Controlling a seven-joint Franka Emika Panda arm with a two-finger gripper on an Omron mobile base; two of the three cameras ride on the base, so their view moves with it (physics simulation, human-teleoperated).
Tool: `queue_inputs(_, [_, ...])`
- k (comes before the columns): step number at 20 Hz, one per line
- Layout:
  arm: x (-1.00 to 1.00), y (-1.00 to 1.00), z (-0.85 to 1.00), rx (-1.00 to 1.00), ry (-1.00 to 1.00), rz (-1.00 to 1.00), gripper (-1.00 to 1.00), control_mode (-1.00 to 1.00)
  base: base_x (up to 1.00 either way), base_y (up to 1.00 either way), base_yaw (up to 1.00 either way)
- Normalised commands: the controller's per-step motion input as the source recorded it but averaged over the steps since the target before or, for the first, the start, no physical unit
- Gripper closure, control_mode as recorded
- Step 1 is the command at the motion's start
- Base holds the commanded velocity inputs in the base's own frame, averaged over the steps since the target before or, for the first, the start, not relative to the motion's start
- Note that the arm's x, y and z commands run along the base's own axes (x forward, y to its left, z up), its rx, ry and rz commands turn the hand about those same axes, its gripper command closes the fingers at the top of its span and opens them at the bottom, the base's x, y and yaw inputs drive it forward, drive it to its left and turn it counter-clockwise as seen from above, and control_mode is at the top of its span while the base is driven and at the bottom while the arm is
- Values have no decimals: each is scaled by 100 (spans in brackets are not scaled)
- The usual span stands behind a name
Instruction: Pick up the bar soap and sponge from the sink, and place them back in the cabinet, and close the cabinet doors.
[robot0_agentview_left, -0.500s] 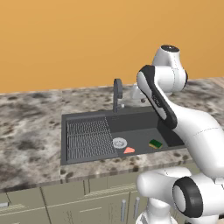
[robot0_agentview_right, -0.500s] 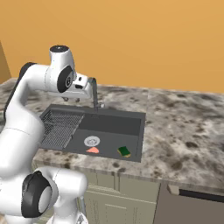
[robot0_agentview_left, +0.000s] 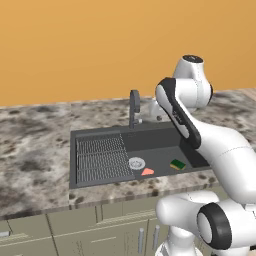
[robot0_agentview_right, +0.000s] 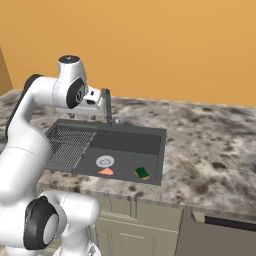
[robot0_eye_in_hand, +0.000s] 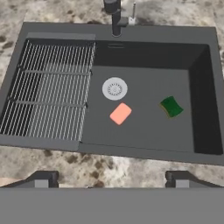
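Observation:
The salmon-pink bar soap lies flat on the floor of the dark grey sink, just below the round drain. To its right, apart from it, lies the green-and-yellow sponge. My gripper hangs high above the sink's near rim, pointing down. It is open, its fingertips stand wide apart, and nothing is between them. The cabinet and the cabinet doors are in view.
A ribbed draining rack fills the sink's left half. A dark faucet rises at the back rim. Mottled stone counter surrounds the basin, with an orange wall behind it and short olive doors below.

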Motion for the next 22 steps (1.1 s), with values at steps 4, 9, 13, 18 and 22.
queue_inputs(4, [1, 0, -51, 0, 0, 0, -100, -100, 0, 0, 0])
queue_inputs(9, [6, 0, -46, 0, 0, 0, -100, -100, 0, 0, 0])
queue_inputs(13, [8, 0, -42, 0, 0, 0, -100, -100, 0, 0, 0])
queue_inputs(18, [11, 0, -38, 0, 0, 0, -100, -100, 0, 0, 0])
queue_inputs(22, [14, 0, -36, 0, 0, 0, -100, -100, 0, 0, 0])
